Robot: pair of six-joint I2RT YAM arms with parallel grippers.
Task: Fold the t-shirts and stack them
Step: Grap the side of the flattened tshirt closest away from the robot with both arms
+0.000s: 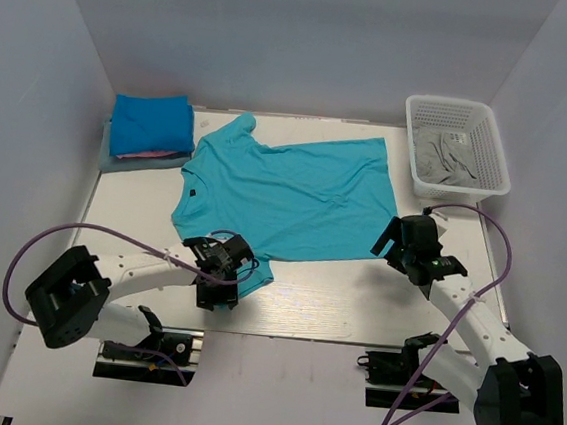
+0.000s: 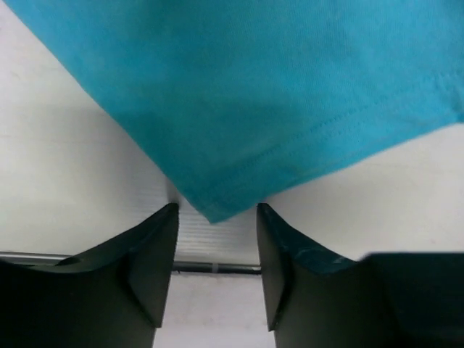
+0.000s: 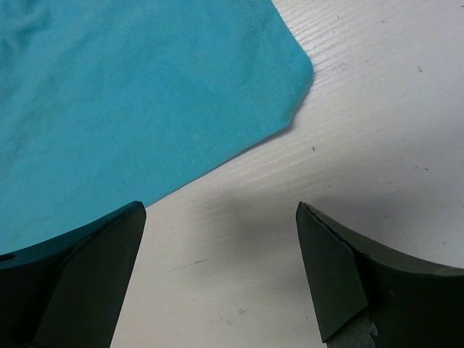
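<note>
A bright turquoise t-shirt [image 1: 295, 194] lies spread flat mid-table, neck to the left, hem to the right. My left gripper [image 1: 228, 267] is open at its near sleeve; in the left wrist view the sleeve corner [image 2: 214, 210] sits just at the tips of the open gripper [image 2: 216, 217], not pinched. My right gripper [image 1: 399, 244] is open wide beside the near hem corner; in the right wrist view that corner [image 3: 293, 80] lies ahead of the gripper [image 3: 221, 214], with bare table between the fingers. Folded tees are stacked at the back left: deep blue [image 1: 151, 124] on pink [image 1: 158, 154] on pale grey-blue [image 1: 117, 163].
A white lattice basket [image 1: 491, 142] stands at the back right with a crumpled grey garment [image 1: 447, 160] inside. Grey walls close in the table on three sides. Purple cables loop beside both arms near the front edge.
</note>
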